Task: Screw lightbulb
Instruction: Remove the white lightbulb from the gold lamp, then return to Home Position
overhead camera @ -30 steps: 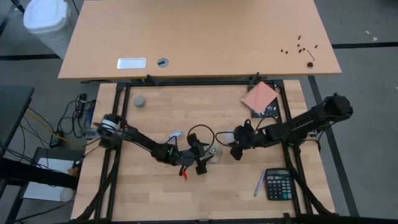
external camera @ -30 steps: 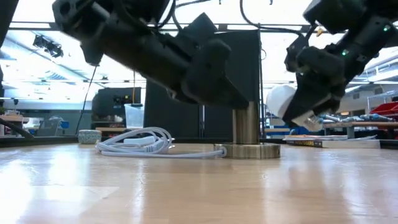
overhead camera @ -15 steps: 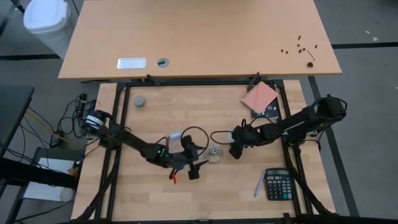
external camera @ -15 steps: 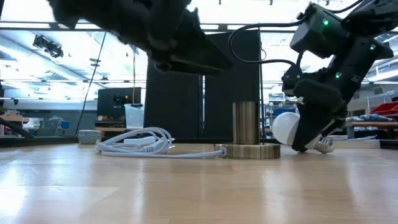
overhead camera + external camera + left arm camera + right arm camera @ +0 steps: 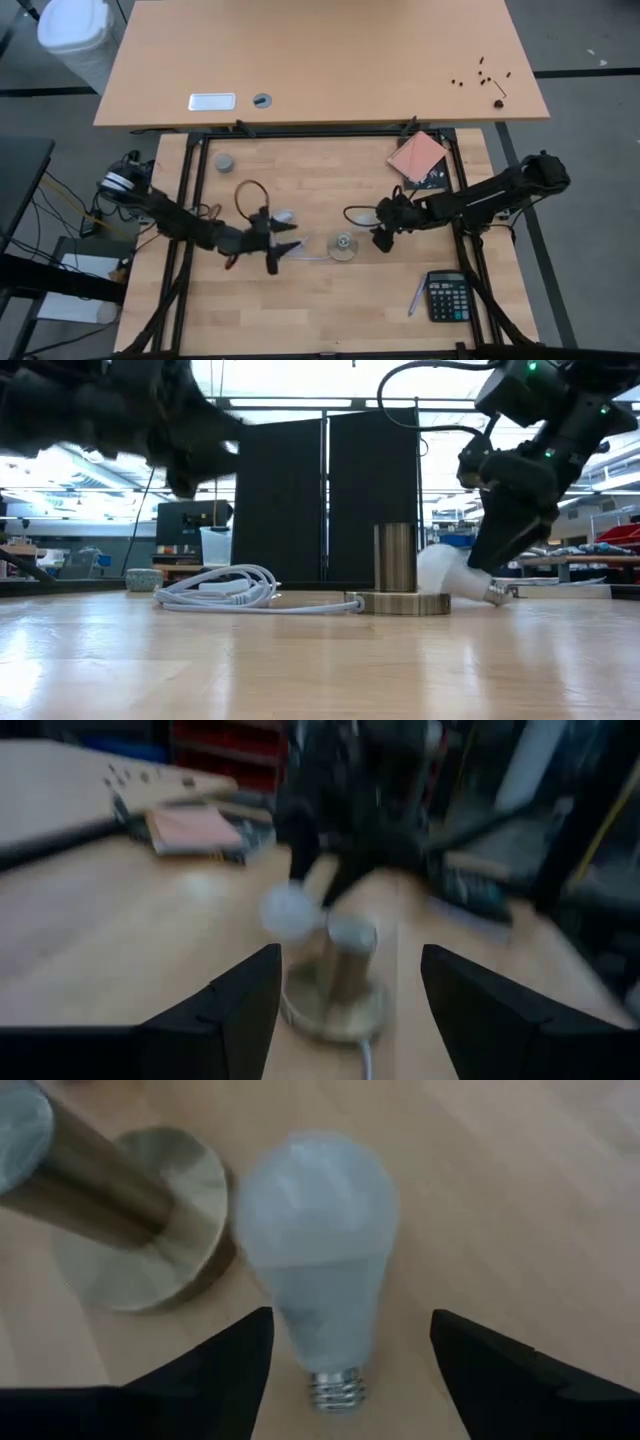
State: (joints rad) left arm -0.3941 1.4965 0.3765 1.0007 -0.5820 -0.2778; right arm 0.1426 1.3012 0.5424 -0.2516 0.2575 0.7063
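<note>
The white lightbulb (image 5: 315,1270) lies on its side on the table. Its silvery screw base (image 5: 335,1385) is on the wood and its round end (image 5: 440,570) is at the rim of the brass socket's flat base disc (image 5: 150,1260). My right gripper (image 5: 352,1320) is open and slants down over the bulb, with one finger on either side of the screw end and clear of it. My left gripper (image 5: 283,250) is open and stands left of the socket (image 5: 343,245), pointing at it across the table.
The socket's white cable (image 5: 215,590) lies coiled to its left. A calculator (image 5: 447,297) and a pen (image 5: 415,297) are near the front right. A pink pad (image 5: 418,155) lies at the far right and a grey puck (image 5: 224,162) at the far left.
My right gripper has brought the bulb down from mid-air beside the socket, and the bulb now lies free on the table against the socket's base disc. My left gripper has drawn back from the socket toward the table's left edge, staying open.
</note>
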